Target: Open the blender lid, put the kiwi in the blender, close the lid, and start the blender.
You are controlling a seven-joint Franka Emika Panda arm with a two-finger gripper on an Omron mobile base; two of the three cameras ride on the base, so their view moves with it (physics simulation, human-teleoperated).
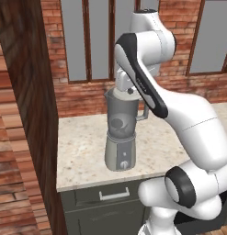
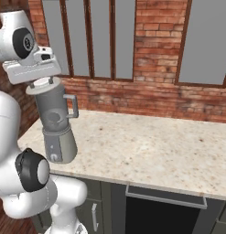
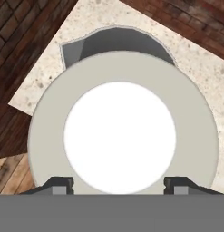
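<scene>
On the worktop: you have the worktop (image 1: pixel 82 151), a speckled stone slab under the brick wall and windows, carrying the blender (image 1: pixel 120 137) close to its left end, beside the dark wood panel.
Blender: it stands upright, translucent grey jar on a tapered grey base, side handle toward the open stretch of slab, white knob (image 1: pixel 124 163) facing the base cameras.
Lid position: the blender lid (image 3: pixel 122 138) sits directly beneath the pincer (image 3: pixel 118 183), white centre cap between the two tips, grey ring spreading past them on both sides.
Lid seating: from the right base view the disc looks level at the jar's rim; you cannot tell whether it is seated or slightly lifted.
Pincer state: partly open, one dark tip either side of the cap; you cannot tell whether the tips touch the lid or hold anything.
Kiwi: a dark rounded form (image 1: pixel 117 124) shows through the jar wall; judge it likely the kiwi, but it is too dim to confirm.
Risk, tilt: if the lid goes down off level, one edge may catch the rim and it will sit cocked.
Risk, push: a sideways load from the hand this high could rock or slide the tall jar.
Risk, knob: you must drop well down the front for the knob; an elbow sweep might clip the handle.
</scene>
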